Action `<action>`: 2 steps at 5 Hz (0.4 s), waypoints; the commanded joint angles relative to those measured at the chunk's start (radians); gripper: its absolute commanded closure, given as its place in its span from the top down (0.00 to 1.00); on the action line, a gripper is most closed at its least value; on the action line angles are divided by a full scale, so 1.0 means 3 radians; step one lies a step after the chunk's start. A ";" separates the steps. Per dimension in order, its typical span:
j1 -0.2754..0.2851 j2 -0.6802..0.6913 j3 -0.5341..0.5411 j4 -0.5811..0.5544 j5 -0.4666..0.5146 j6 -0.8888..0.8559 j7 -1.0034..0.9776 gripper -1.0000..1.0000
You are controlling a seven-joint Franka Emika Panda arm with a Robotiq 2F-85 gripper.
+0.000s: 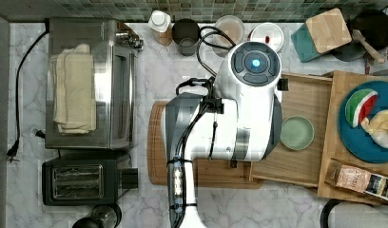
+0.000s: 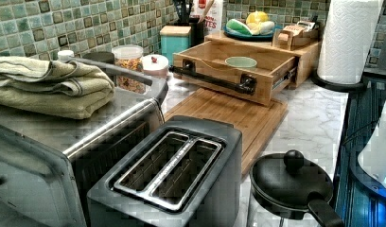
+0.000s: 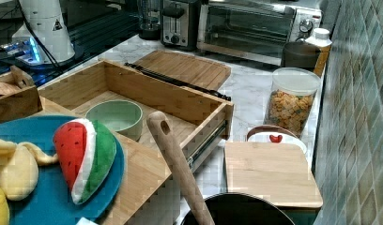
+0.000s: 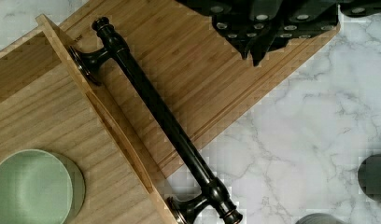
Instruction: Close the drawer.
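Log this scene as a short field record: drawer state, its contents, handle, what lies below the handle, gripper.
drawer: pulled out, open
contents: one green bowl on the plank floor
handle: long black bar on the drawer front, nothing touching it
below handle: wooden cutting board on the marble counter
gripper: above the cutting board, clear of the handle; finger state unclear

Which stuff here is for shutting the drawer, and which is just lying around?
For the job: drawer, pulled open; its black handle.

Just lying about: green bowl in the drawer, cutting board, toaster, toy watermelon, cereal jar.
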 commanded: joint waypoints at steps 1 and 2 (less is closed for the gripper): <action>-0.0008 0.0000 -0.0004 -0.0027 0.0041 0.0000 0.0000 0.00; 0.0018 0.0071 0.0035 -0.0167 0.0022 0.0221 -0.0240 0.00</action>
